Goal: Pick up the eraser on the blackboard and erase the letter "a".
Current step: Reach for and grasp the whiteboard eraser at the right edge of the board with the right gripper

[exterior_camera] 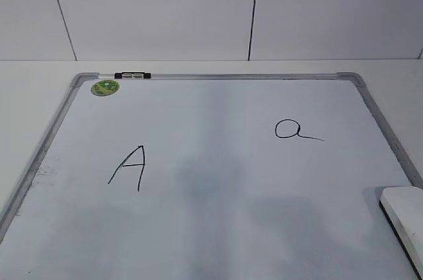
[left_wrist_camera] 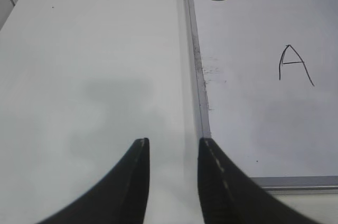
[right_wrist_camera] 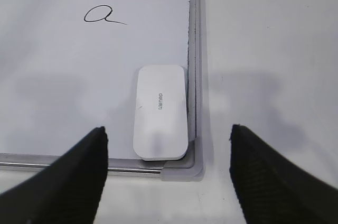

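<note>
Right wrist view showed the eraser (right_wrist_camera: 160,111) lying flat in the blackboard's (right_wrist_camera: 63,76) near right corner, the right end effector (right_wrist_camera: 168,150) spread wide above it; probably light, rigid, slick plastic, best pinched across its long sides.

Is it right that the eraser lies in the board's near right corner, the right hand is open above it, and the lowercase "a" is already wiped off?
Not quite: the letter "a" is intact on the blackboard, as the right wrist view shows. The rest holds: the eraser lies in the near right corner, with the right hand open above it.
</note>
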Motion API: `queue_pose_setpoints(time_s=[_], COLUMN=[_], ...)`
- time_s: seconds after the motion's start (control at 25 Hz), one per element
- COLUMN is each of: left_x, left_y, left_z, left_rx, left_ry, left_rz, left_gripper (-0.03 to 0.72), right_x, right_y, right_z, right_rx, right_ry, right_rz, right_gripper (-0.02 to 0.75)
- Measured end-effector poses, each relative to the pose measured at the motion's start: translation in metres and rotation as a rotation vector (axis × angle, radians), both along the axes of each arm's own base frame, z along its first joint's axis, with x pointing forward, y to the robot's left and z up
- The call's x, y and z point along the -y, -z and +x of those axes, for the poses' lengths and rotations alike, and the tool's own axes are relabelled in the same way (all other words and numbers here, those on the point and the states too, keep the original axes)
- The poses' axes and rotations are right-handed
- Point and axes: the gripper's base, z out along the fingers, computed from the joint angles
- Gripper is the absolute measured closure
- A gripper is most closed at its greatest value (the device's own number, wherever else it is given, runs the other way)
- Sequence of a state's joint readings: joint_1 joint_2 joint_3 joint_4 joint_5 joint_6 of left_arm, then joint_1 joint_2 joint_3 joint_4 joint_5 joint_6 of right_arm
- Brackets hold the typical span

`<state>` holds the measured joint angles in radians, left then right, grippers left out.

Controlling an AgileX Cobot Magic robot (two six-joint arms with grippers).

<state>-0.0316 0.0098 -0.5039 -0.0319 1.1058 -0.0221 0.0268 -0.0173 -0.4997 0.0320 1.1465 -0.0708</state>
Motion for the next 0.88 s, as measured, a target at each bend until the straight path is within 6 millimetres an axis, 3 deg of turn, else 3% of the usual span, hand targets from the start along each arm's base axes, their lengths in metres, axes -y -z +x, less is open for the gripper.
queue_pose_setpoints(time_s=[0.88], left_x=[0.0000], left_y=[0.0000], left_z=[0.0000], left_rx=[0.000], left_ry=[0.000], left_rz=[0.000], left_gripper=[0.454], right_x=[0.0000], right_y=[0.0000], right_z=[0.0000], right_rx=[0.000], right_ry=[0.000], right_rz=[0.000], right_gripper=[0.164])
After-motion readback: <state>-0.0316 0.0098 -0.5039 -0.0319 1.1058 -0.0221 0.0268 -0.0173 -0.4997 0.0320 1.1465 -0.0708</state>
